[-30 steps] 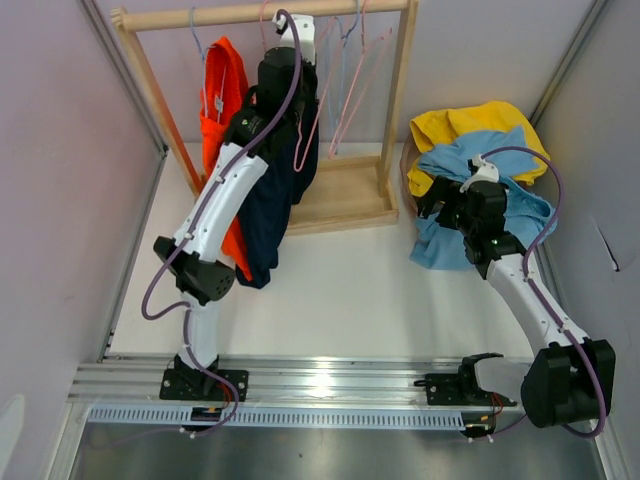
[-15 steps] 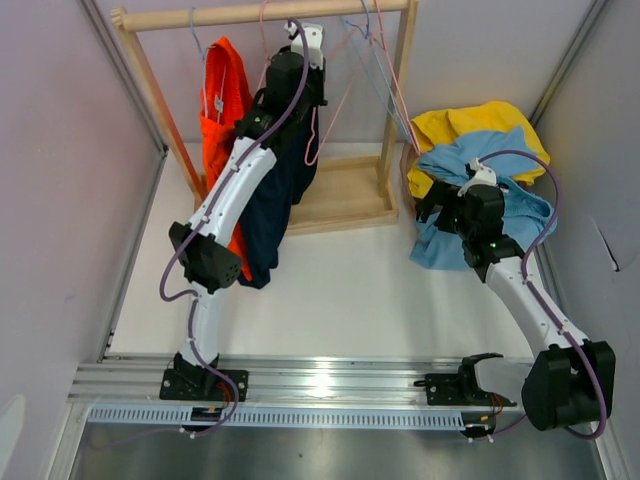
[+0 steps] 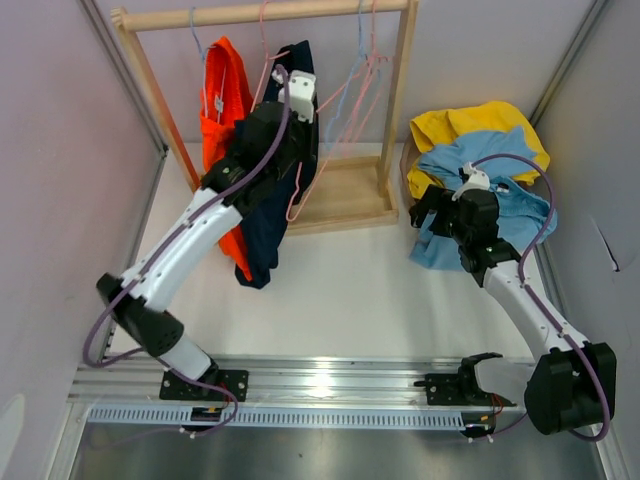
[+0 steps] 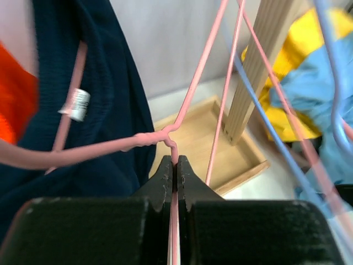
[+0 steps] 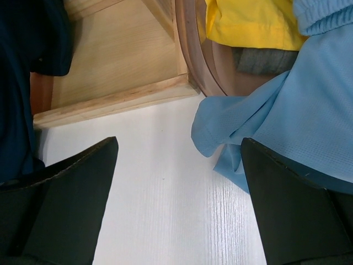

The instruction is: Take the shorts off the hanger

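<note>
- Where the top external view looks down on the bench [image 3: 330, 290], the navy shorts [image 3: 268, 215] hang inside the wooden rack [image 3: 398, 110], touching an orange garment [image 3: 222, 90] on their left
- The left end effector [image 3: 290, 78] is raised at the top of the shorts, just under the rack's rail, and a pink hanger [image 3: 303, 185] loops down in front of the navy cloth
- The right end effector [image 3: 425, 205] sits low beside the rack's base, at the edge of a pile where a light blue garment [image 3: 470, 165] lies over a yellow garment [image 3: 470, 120]
- In the left wrist view, the left end effector [image 4: 174, 161] is pinched closed on the pink hanger [image 4: 149, 139], right below the twist in its wire
- One arm of that hanger runs left across the navy shorts [image 4: 105, 94], which carry a small white label [image 4: 76, 104]
- A blue hanger [image 4: 265, 124] and further pink wires cross in front of the rack's upright post [image 4: 259, 72]
- In the right wrist view, the right end effector [image 5: 176, 204] is spread open with nothing between its fingers, above bare white bench [image 5: 160, 210]
- Ahead of it lie the rack's wooden base [image 5: 116, 72], the light blue garment [image 5: 298, 116] and the yellow garment [image 5: 248, 22]; the navy shorts [image 5: 25, 83] show at the left edge
</note>
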You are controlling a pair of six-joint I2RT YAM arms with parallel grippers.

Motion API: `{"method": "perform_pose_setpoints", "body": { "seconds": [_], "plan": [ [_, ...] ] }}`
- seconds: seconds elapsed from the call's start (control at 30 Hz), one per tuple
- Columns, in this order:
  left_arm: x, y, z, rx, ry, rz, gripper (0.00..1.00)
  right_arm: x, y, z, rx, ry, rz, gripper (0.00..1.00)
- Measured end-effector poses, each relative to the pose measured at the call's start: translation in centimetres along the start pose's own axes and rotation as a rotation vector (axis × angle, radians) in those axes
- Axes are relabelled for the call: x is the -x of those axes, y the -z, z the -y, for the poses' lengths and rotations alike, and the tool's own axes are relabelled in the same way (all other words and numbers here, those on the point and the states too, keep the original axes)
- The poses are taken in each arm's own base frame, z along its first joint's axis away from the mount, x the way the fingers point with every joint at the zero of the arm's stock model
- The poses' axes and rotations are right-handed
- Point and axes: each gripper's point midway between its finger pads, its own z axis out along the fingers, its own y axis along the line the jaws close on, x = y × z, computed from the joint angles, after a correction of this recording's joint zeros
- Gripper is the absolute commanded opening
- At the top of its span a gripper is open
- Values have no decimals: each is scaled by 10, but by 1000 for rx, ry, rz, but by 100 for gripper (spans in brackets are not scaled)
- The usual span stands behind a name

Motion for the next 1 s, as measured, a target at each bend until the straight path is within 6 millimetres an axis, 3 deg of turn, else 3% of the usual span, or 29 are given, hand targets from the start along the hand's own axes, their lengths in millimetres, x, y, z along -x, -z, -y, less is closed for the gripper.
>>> {"method": "perform_pose_setpoints", "body": {
  "seconds": [0.17,0.33,0.6,0.73,0.9,1.0],
  "plan": [
    [50,66,-11,56,-7,123,0,-2,3,-9,23,10,-3,99],
    [67,90,-38,169,-53,148,0,7,15,-24,65,20,34,100],
    [68,92,-51,235,-131,101,0,8,28,-48,120,42,58,99],
    [92,88,-52,255,-152,126,0,10,29,-49,122,42,64,100],
    [123,61,-47,281,-173,162,0,10,29,-48,115,43,66,99],
    [117,38,-42,287,-190,148,0,10,29,-47,111,45,68,100]
  ]
}}
